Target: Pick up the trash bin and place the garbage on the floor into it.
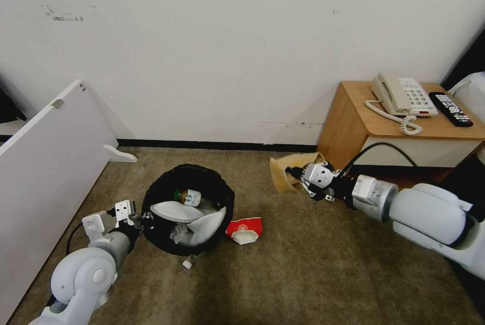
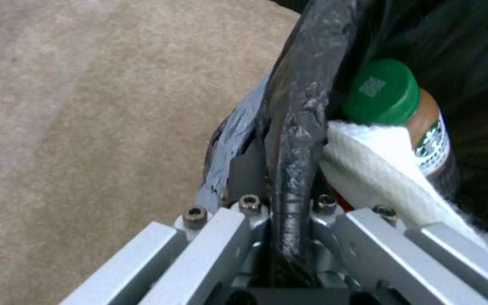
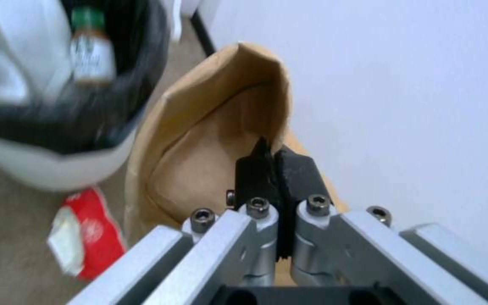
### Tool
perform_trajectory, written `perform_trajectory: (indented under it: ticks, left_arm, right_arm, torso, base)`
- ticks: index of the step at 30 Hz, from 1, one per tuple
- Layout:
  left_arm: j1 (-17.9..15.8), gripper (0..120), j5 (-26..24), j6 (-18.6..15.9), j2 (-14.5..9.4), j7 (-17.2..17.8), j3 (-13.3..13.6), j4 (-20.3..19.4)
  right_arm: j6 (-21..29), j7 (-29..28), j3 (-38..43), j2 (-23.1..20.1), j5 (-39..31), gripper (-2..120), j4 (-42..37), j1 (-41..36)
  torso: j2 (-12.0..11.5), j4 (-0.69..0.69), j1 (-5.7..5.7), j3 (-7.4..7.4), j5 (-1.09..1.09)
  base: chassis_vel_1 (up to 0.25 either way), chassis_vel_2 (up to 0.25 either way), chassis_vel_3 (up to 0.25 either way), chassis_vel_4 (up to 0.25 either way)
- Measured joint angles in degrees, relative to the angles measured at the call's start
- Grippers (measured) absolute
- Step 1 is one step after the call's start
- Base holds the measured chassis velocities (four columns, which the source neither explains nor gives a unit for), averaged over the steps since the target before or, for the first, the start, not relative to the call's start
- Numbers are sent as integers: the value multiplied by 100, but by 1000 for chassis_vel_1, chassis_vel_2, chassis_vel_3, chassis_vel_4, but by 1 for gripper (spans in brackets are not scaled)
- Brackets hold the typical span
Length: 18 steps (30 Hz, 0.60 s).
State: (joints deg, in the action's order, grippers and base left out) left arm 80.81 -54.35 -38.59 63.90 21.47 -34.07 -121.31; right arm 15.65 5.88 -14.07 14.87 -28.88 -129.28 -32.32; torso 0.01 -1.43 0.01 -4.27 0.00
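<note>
Head view: trash bin (image 1: 188, 209) sits on the carpet (image 1: 313, 264), left of centre, black liner folded over the rim. Inside it: white slippers (image 1: 189, 216) and a green-capped bottle (image 1: 188, 196). Left gripper (image 1: 143, 220) is at the bin's near-left rim, clamped on it. A red-and-white wrapper (image 1: 244, 229) lies on the carpet just right of the bin; a small white scrap (image 1: 188, 263) lies in front of the bin. Right gripper (image 1: 291, 172) is over by the wooden side table (image 1: 353, 123), pinching the edge of a brown paper bag (image 1: 283, 173).

Left wrist view: jaws closed on the bin rim (image 2: 295, 140), black liner between them. Bottle (image 2: 408, 118) and slipper (image 2: 379, 169) rest just inside.

Right wrist view: black fingertips (image 3: 298, 173) pressed together on the paper bag's (image 3: 210, 140) edge. Bin (image 3: 69, 127) and red wrapper (image 3: 94, 233) are beyond, blurred.
</note>
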Motion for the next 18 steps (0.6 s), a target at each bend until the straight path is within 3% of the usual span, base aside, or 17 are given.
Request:
perform_trajectory:
  ticks: [7,18]
  left_arm:
    - [-43,1,133,-2,-13,-38,273,-69]
    - [-340,1,329,-2,-5,-103,840,-73]
  right_arm:
    - [-164,42,110,-9,-103,0,-184,392]
    - [-262,15,-125,263,-1024,0,-576,1746]
  torso:
    - [0,0,0,0,0]
    - [0,-1,0,0,-1]
  base:
    - [0,0,0,0]
    - [0,0,0,0]
